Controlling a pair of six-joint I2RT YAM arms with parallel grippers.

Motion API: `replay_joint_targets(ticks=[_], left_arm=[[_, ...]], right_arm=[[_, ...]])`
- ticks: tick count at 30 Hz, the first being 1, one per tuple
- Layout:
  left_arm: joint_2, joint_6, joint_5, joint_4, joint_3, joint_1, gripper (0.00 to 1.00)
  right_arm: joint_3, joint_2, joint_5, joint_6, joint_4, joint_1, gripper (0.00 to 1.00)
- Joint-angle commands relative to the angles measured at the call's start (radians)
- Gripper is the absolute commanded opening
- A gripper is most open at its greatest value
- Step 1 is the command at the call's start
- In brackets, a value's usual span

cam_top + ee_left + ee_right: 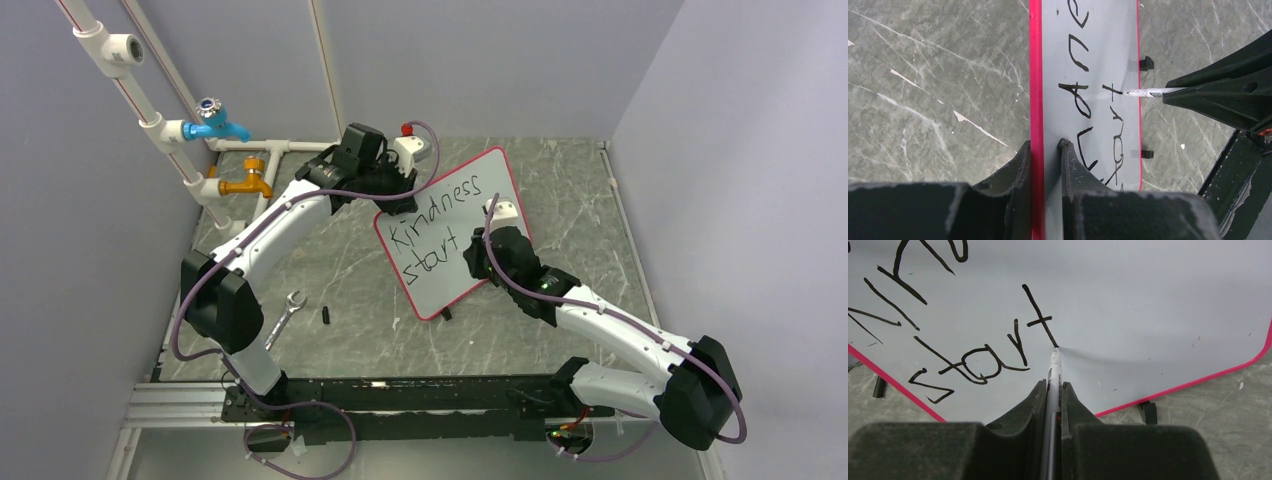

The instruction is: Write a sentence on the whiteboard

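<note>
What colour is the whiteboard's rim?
Red, bordering on pink, on the whiteboard. Clearest in the left wrist view.

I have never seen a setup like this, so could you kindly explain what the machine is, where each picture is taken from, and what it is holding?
These are two robot arms bolted at the near edge of a marble-patterned table. The wide picture looks down from above and behind them; the other two come from small cameras on each wrist, looking along that arm's own fingers.

The left gripper is shut on the red rim of a whiteboard, keeping it tilted up. The right gripper is shut on a marker, whose tip touches the board at the foot of the last "t". So far the writing reads "Kindness start".

On the table also lie a wrench and a small black piece. Along the left wall run white pipes with a blue tap and a brass tap.
</note>
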Motion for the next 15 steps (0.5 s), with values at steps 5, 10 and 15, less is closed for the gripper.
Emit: replay_joint_targets(ticks=[5,10,15], left_arm=[[0.027,0.146,-0.147,-0.168,-0.031,-0.018,0.00],[0.022,0.144,-0.151,-0.161,-0.036,-0.017,0.00],[0.016,0.133,-0.153,-0.145,-0.039,-0.021,0.00]], right_arm=[[0.073,0.022,0.069,-0.035,0.001,-0.009,0.00],[0.124,0.043,0.081,-0.070,0.004,-0.021,0.00],[0.145,0.011,0.071,-0.079,-0.016,-0.022,0.00]])
